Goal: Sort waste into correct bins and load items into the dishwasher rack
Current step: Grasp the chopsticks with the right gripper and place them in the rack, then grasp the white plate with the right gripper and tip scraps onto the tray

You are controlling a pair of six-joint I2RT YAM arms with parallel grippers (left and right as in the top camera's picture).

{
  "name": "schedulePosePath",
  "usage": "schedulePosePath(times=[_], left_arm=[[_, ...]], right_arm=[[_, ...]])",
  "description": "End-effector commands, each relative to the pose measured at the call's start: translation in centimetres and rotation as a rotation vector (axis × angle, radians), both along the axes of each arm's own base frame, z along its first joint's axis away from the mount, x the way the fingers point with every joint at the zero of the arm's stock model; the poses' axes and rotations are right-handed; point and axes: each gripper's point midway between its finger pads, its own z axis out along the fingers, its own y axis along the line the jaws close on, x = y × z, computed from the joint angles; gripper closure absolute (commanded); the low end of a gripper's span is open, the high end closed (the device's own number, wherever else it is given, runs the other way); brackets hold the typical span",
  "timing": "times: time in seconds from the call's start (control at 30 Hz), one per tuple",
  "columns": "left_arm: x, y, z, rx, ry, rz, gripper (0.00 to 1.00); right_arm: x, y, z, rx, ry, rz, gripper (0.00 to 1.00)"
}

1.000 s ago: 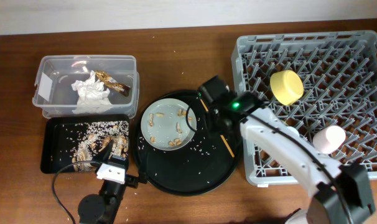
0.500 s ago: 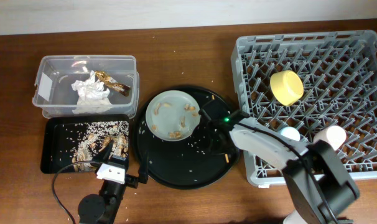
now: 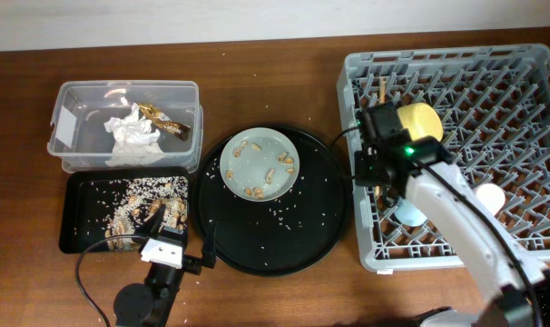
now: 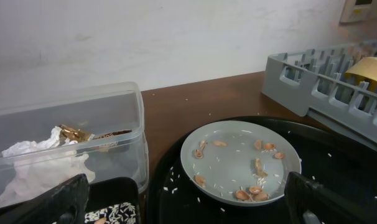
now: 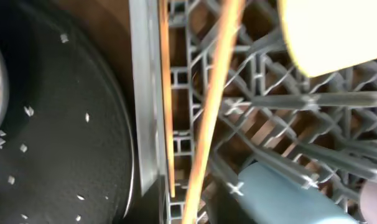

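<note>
My right gripper (image 3: 377, 136) is over the grey dishwasher rack's (image 3: 511, 118) left edge, opening around the wooden chopsticks (image 3: 381, 89). In the right wrist view the chopsticks (image 5: 213, 93) run across the lattice beside the rack wall (image 5: 145, 93). The yellow bowl (image 3: 418, 127), blue cup (image 3: 409, 211) and pink cup (image 3: 490, 198) lie in the rack. The grey plate (image 3: 260, 163) holds brown food scraps (image 3: 252, 191). The clear tub (image 3: 75, 95) holds tissue (image 3: 132, 134) and wrapper (image 3: 166, 121). My left gripper (image 3: 178, 234) is open and empty at the shallow black tray (image 3: 71, 213), which holds rice and scraps.
The plate sits on a large round black tray (image 3: 284, 245) sprinkled with rice grains. In the left wrist view the plate (image 4: 238, 158) lies ahead between my fingers (image 4: 188, 205), the tub (image 4: 114, 143) to the left and the rack (image 4: 300, 78) to the right.
My right gripper lifted the chopsticks off the round tray's right side and carried them up and right into the rack. The plate shifted slightly up and right. The left arm stayed still.
</note>
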Motion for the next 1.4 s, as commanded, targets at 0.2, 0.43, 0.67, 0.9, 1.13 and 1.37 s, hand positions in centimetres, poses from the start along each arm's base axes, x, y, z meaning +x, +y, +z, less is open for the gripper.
schedulePosePath(times=[0.2, 0.43, 0.67, 0.9, 1.13, 1.37], left_arm=[[0.0, 0.0, -0.1, 0.007, -0.003, -0.005, 0.00], [0.0, 0.0, -0.1, 0.007, -0.003, -0.005, 0.01], [0.0, 0.0, -0.1, 0.007, -0.003, -0.005, 0.01], [0.0, 0.0, -0.1, 0.007, -0.003, -0.005, 0.01], [0.0, 0.0, -0.1, 0.007, -0.003, -0.005, 0.00], [0.0, 0.0, -0.1, 0.007, -0.003, -0.005, 0.01]], right_arm=[[-3.1, 14.2, 2.4, 0.440, 0.014, 0.236, 0.49], [-2.8, 16.3, 0.8, 0.432, 0.018, 0.221, 0.46], [-1.0, 15.2, 0.8, 0.369, -0.053, 0.188, 0.50], [1.1, 14.2, 2.9, 0.623, -0.006, 0.130, 0.68], [1.1, 17.0, -9.0, 0.476, 0.173, -0.076, 0.51], [0.5, 16.4, -12.5, 0.452, 0.246, -0.199, 0.96]])
